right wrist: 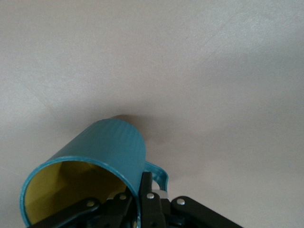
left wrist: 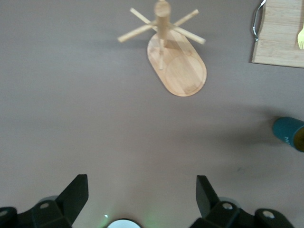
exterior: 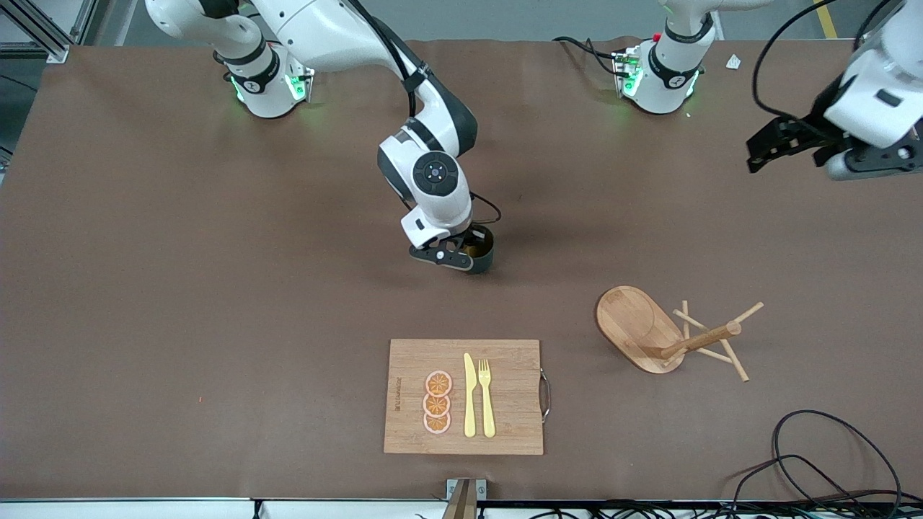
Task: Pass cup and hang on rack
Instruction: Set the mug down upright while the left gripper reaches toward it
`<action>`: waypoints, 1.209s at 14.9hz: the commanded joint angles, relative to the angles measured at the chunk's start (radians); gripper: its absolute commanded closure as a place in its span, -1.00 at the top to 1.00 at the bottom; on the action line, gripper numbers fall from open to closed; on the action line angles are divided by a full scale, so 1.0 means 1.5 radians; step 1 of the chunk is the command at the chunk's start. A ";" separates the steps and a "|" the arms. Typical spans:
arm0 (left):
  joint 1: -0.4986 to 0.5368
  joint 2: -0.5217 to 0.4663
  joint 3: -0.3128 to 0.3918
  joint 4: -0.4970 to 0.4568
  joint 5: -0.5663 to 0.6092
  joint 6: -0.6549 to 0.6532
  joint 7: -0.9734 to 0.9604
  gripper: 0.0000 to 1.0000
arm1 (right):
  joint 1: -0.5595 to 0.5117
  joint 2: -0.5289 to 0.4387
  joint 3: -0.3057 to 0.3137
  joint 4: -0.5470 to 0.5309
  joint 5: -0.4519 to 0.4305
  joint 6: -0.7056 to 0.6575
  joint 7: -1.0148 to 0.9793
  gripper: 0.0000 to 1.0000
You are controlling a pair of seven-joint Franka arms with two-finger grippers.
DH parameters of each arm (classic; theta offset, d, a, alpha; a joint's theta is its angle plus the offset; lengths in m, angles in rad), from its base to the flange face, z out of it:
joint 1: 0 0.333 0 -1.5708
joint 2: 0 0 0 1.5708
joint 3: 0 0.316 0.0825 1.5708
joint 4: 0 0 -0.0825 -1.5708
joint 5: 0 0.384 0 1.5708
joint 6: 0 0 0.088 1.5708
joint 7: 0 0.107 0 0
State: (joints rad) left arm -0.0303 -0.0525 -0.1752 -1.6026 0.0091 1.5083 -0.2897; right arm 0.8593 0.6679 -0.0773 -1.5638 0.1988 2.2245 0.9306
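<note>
glossy white arms [exterior: 433, 108] with black joints, black cables, green-lit bases, black grippers [exterior: 451, 256]

The front camera hangs high across from my 2 bases and looks steeply down on the whole brown table [exterior: 180, 288]. My left wrist camera sits well up, facing down past my spread black fingers [left wrist: 71, 197]; the light wooden mug tree [left wrist: 176, 66] lies at 12 o'clock, also seen from the front [exterior: 642, 331]. My right wrist camera is very close, the dark teal ribbed mug [right wrist: 102, 156] at 7 o'clock.
</note>
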 commanded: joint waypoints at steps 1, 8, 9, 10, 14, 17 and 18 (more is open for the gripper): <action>-0.001 0.033 -0.048 0.020 0.004 0.016 -0.082 1.00 | 0.006 0.006 -0.009 0.010 0.013 -0.004 -0.027 -0.70; -0.029 0.080 -0.130 0.022 0.010 0.058 -0.273 1.00 | -0.004 -0.002 -0.010 0.012 0.012 -0.043 -0.053 1.00; -0.045 0.089 -0.131 0.023 0.019 0.058 -0.293 1.00 | -0.010 -0.007 -0.010 0.016 0.013 -0.070 -0.072 1.00; -0.058 0.099 -0.132 0.029 0.023 0.058 -0.315 1.00 | -0.021 -0.015 -0.010 0.020 0.014 -0.098 -0.092 1.00; -0.127 0.167 -0.131 0.082 0.025 0.059 -0.439 1.00 | -0.085 -0.104 -0.014 0.020 0.015 -0.225 -0.174 1.00; -0.195 0.210 -0.132 0.097 0.088 0.071 -0.541 1.00 | -0.143 -0.151 -0.019 0.017 -0.007 -0.270 -0.190 1.00; -0.221 0.228 -0.132 0.103 0.108 0.084 -0.581 1.00 | -0.162 -0.165 -0.024 0.017 -0.032 -0.284 -0.190 1.00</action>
State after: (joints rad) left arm -0.2905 0.2224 -0.3706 -1.5023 0.1012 1.6217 -1.0527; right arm 0.6720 0.4823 -0.1171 -1.4998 0.1867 1.8248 0.6620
